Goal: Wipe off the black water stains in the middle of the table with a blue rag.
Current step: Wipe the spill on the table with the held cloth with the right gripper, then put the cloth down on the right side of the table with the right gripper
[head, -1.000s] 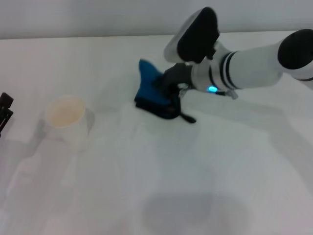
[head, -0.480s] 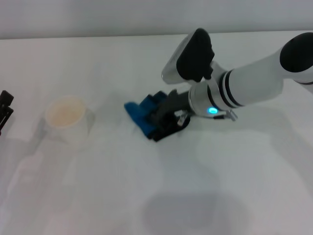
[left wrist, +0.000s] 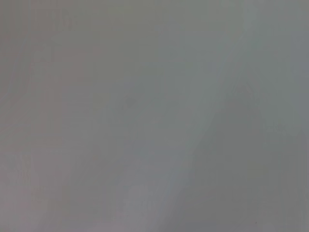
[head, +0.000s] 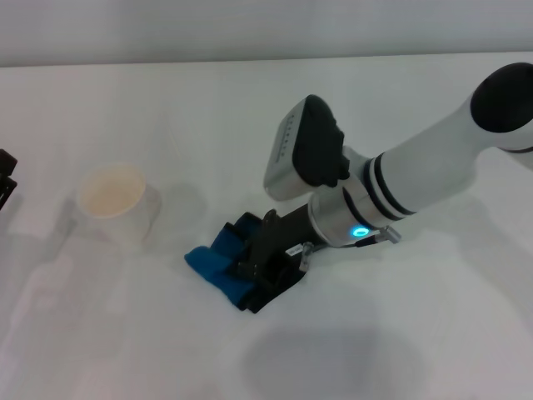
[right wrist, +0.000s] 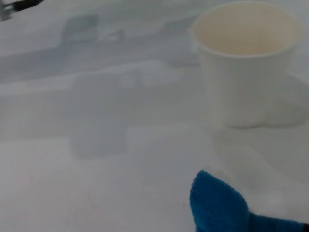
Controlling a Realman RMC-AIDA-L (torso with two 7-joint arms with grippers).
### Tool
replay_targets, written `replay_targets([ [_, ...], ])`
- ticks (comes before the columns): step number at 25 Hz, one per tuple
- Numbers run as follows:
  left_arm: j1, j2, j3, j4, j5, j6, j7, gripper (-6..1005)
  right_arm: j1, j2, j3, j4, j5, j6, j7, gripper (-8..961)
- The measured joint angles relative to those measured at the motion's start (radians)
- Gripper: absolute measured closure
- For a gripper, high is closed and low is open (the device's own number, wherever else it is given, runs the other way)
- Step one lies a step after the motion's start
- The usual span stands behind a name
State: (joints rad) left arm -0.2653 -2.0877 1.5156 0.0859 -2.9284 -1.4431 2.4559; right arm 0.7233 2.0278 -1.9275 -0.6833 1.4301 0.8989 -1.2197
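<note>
The blue rag (head: 223, 260) lies pressed on the white table (head: 125, 333), left of the middle and toward the front. My right gripper (head: 265, 268) is shut on the rag's dark-edged part and holds it against the surface. A bright-blue corner of the rag also shows in the right wrist view (right wrist: 219, 205). No dark blot shows anywhere on the table; the spot under the rag is hidden. My left gripper (head: 5, 179) is parked at the far left edge of the head view.
A white paper cup (head: 114, 202) stands upright left of the rag, a short way from it; it also shows in the right wrist view (right wrist: 244, 63). The left wrist view shows only a blank grey surface.
My right gripper has dragged the rag from the back middle of the table toward the front and left, across the surface. The cup and the left arm have not moved.
</note>
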Motion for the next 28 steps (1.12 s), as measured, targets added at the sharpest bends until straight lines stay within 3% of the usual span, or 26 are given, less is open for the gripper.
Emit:
replay_targets([
  [5,-0.002,0.001,-0.001,0.0,0.0,0.001,0.0,117,-0.001,0.001,-0.024,-0.003,0.023,-0.063,-0.001,889],
  [13,-0.001,0.002,0.0,0.0,0.0,0.001,0.0,116,-0.005,-0.012,0.035,0.03,0.017,-0.208,0.0,888],
  [23,-0.002,0.001,0.0,0.0,0.0,0.0,0.0,117,-0.023,-0.018,0.339,0.065,-0.246,-0.205,0.011,888],
  [28,-0.002,0.001,0.0,0.0,0.0,0.0,0.0,117,-0.031,-0.023,0.429,0.059,-0.35,-0.161,0.011,889],
])
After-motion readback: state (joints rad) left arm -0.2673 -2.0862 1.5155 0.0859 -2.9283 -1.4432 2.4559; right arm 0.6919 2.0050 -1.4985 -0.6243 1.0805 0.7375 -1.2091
